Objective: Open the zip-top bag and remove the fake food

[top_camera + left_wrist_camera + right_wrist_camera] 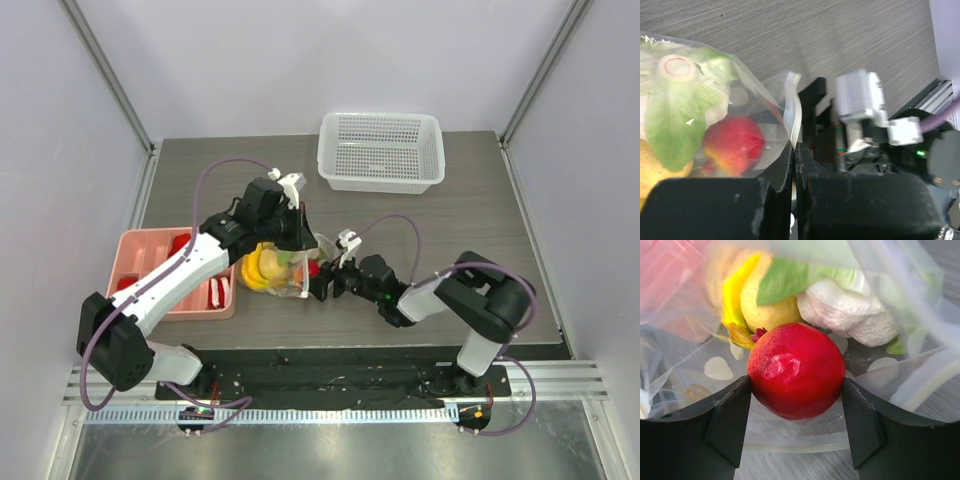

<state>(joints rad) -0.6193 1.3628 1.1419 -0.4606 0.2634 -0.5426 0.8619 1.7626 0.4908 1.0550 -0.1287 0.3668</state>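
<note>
The zip-top bag [283,280] lies at the table's middle, with cauliflower [850,315], a yellow banana bunch [735,305] and a yellow round fruit [765,310] inside. My left gripper [296,238] is shut on the bag's zip edge [792,110] and holds the mouth up. My right gripper [318,283] reaches into the bag's mouth; its fingers [730,420] press both sides of a red round fruit [796,370]. In the left wrist view the cauliflower [675,70] and a red fruit [735,145] show through the plastic, with my left gripper [794,150] pinching the edge.
A pink tray [150,250] with red pieces lies at the left, under the left arm. A white perforated basket [380,150] stands at the back, right of centre. The right wrist's camera housing [860,100] is close beside the left gripper.
</note>
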